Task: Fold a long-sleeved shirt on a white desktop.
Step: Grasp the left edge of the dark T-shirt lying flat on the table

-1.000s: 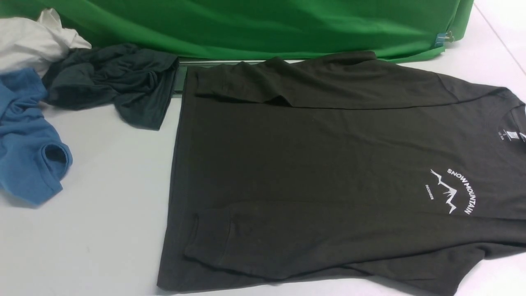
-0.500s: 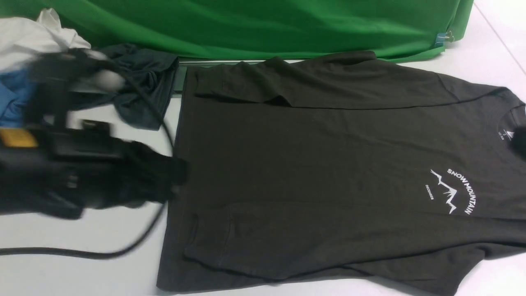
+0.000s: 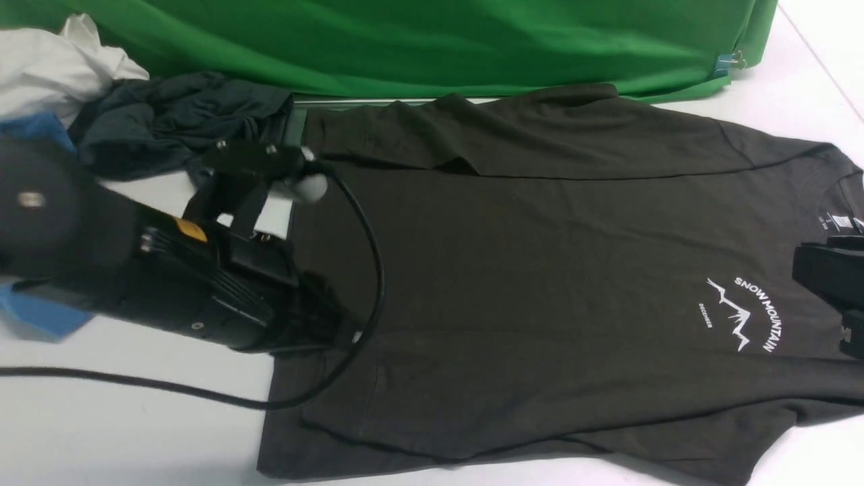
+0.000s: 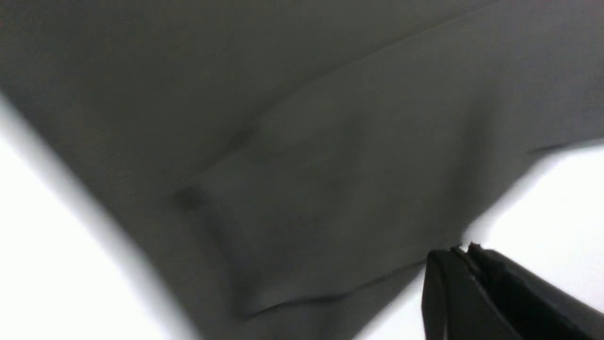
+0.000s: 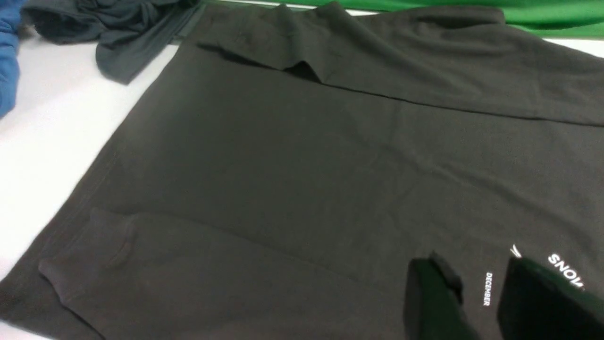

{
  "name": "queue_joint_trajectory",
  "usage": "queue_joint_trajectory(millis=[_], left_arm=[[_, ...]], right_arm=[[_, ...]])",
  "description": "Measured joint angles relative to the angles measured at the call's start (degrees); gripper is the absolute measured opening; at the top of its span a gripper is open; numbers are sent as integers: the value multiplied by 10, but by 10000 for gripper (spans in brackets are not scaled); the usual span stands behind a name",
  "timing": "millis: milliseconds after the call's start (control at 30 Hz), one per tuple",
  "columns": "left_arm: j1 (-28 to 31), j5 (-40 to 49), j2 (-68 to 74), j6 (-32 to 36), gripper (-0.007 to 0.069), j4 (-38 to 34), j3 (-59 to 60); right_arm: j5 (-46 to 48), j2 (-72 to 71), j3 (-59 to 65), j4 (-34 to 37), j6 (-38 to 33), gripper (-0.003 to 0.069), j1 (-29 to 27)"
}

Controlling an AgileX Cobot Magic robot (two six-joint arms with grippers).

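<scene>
Flatly, the long-sleeved shirt (image 3: pixel 540 270) lies crosswise, left-to-right; collar (image 3: pixel 849 183) points rightward.

The left arm (image 3: pixel 135 263) has been brought in from the left, where nothing stood a second ago. The left jaws, pressed together, have been carried from above the desk (image 3: pixel 135 439) to above the hem end of the shirt (image 3: pixel 540 270), by the near cuff. A cable (image 3: pixel 370 236) now hangs above the shirt. The blue garment (image 3: pixel 40 317) has been largely hidden. The right jaws, parted, have been brought in at the collar end, beside the print (image 3: pixel 746 314).
</scene>
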Motion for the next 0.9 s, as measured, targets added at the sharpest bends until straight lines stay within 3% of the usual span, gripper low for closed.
queue_joint_trajectory(millis=[33, 100, 167, 600, 900], left_arm=[[0, 0, 3, 0, 57, 8, -1], [1, 2, 36, -83, 92, 91, -13], [1, 2, 57, -95, 118, 113, -19], [1, 55, 219, -37, 460, 113, -143], [1, 66, 269, -35, 491, 105, -145]], right_arm=[[0, 0, 0, 0, 0, 240, 0], [0, 0, 0, 0, 0, 240, 0], [0, 0, 0, 0, 0, 240, 0], [-1, 0, 0, 0, 0, 240, 0], [-3, 0, 0, 0, -2, 239, 0]])
